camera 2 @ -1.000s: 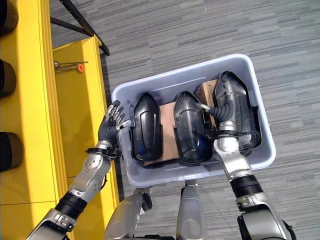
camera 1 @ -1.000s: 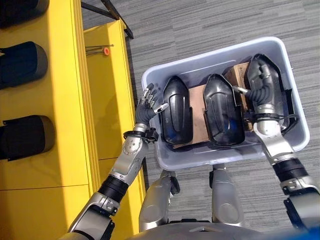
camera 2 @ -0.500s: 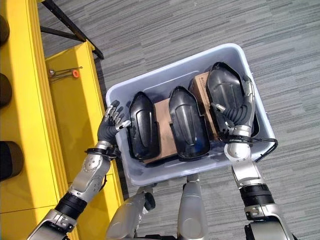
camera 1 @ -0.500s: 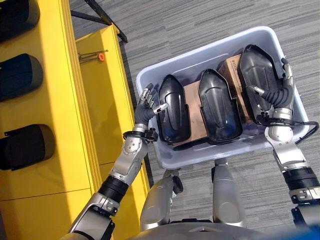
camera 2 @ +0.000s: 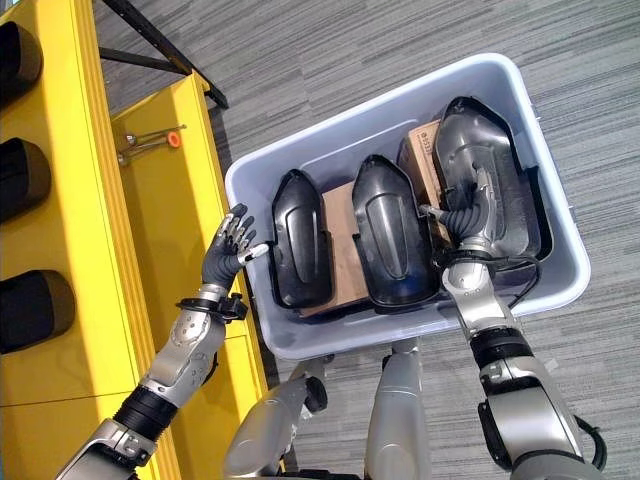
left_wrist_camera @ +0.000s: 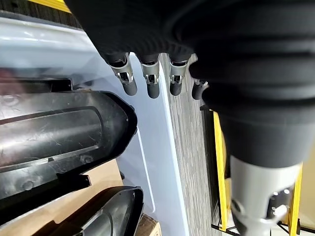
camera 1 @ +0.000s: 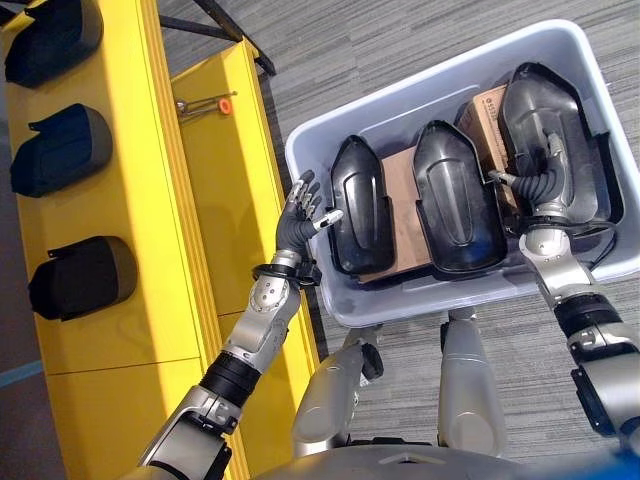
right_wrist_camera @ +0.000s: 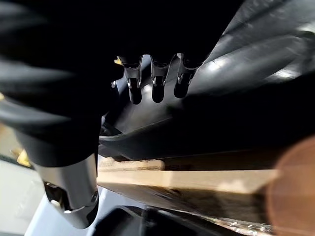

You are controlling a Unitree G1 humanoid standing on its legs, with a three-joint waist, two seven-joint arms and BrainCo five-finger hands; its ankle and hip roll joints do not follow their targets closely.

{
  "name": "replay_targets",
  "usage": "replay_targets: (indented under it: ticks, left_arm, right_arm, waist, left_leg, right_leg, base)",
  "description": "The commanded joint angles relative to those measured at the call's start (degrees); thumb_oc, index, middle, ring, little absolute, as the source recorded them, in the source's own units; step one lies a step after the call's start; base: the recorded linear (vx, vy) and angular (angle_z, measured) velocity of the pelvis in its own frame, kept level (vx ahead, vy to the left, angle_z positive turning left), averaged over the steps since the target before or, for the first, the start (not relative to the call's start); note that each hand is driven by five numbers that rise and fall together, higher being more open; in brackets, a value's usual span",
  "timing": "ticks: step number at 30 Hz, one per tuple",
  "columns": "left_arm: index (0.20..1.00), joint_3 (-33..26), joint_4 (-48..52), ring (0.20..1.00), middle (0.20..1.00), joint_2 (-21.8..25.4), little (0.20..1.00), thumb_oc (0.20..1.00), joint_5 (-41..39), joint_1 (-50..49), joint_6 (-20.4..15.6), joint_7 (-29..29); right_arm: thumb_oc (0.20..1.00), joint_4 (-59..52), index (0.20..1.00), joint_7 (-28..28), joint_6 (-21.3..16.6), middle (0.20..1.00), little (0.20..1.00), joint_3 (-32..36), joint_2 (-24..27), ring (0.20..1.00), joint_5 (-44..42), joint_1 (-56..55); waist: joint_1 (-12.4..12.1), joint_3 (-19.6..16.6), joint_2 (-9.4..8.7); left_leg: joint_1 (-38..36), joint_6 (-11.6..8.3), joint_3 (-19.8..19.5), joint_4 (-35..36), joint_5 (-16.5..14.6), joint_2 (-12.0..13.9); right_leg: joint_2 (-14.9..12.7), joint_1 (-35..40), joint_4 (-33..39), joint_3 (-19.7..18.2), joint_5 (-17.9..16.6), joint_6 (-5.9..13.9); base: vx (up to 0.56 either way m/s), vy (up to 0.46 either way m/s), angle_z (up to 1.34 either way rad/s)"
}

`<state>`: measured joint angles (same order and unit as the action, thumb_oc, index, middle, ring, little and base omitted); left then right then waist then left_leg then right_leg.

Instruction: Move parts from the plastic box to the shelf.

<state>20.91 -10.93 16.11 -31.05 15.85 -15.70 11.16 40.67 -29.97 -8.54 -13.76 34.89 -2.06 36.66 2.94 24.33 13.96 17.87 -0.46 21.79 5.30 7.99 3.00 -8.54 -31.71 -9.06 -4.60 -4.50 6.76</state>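
A pale grey plastic box [camera 1: 420, 95] holds three black moulded parts side by side: left part [camera 1: 358, 205], middle part [camera 1: 455, 195] and right part [camera 1: 560, 110]. My right hand [camera 1: 545, 185] lies on top of the right part with its fingers [right_wrist_camera: 155, 83] stretched along the shell and the thumb apart; nothing is gripped. My left hand [camera 1: 300, 215] hovers open just outside the box's left rim, its fingers [left_wrist_camera: 150, 81] near the left part [left_wrist_camera: 59, 132]. The yellow shelf [camera 1: 160, 200] stands to the left.
Three black parts [camera 1: 80, 275] sit on the shelf's flat top. Cardboard pieces [camera 1: 400, 200] lie under the parts in the box. A thin tool with an orange tip [camera 1: 205, 105] rests on the lower yellow ledge. A black frame leg [camera 1: 230, 25] crosses the grey carpet.
The camera has shifted. My right hand has moved from the right part's outer edge onto the middle of that part. My left hand stays by the box's left rim.
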Motion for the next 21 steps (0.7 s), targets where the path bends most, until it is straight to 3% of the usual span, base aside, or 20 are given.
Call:
replay_targets:
  ticks: [1,11,21]
  left_arm:
    - [1.0,1.2,2.2,1.0,1.0,-0.2,1.0,1.0,-1.1,0.3,-3.1,-0.8]
    - [1.0,2.2,2.4,1.0,1.0,-0.1,1.0,1.0,-1.6,0.7,-2.8,-1.3]
    - [1.0,1.2,1.7,1.0,1.0,-0.6,1.0,1.0,-1.0,0.3,-2.1,-0.1]
  right_arm:
    - [1.0,0.0,1.0,0.1,-0.8,1.0,1.0,-1.5,1.6,1.0,-2.0,2.6]
    - [1.0,6.8,1.0,5.6,-2.0,1.0,1.0,-5.1,-1.3,1.0,-10.0,4.6]
    - [1.0,-7.5,1.0,9.6,-4.0,1.0,1.0,-7.9,-8.9,1.0,-14.6,-2.8]
  waist:
    - [-0.6,-1.8,-1.43]
    - [-1.4,-1.4,-1.51]
    - [-1.0,-1.4,-3.63]
  left_leg:
    - [-3.2,-7.23,-2.1,-2.3,-1.5,4.8]
    - [-2.4,-7.25,-2.6,-2.5,-1.5,4.6]
    - [-2.3,-7.2,-3.5,-3.0,-2.1,4.7]
  right_leg:
    - [-3.8,-1.5,0.4,2.6,-3.4,4.18]
    - [-3.7,-2.3,-0.4,3.6,-3.1,3.81]
    - [-3.8,-1.7,-0.4,4.4,-2.9,3.53]
  base:
    - [0.0,-0.004,0.04]
    - [0.0,-0.001,0.01]
    - [0.01,-0.006,0.03]
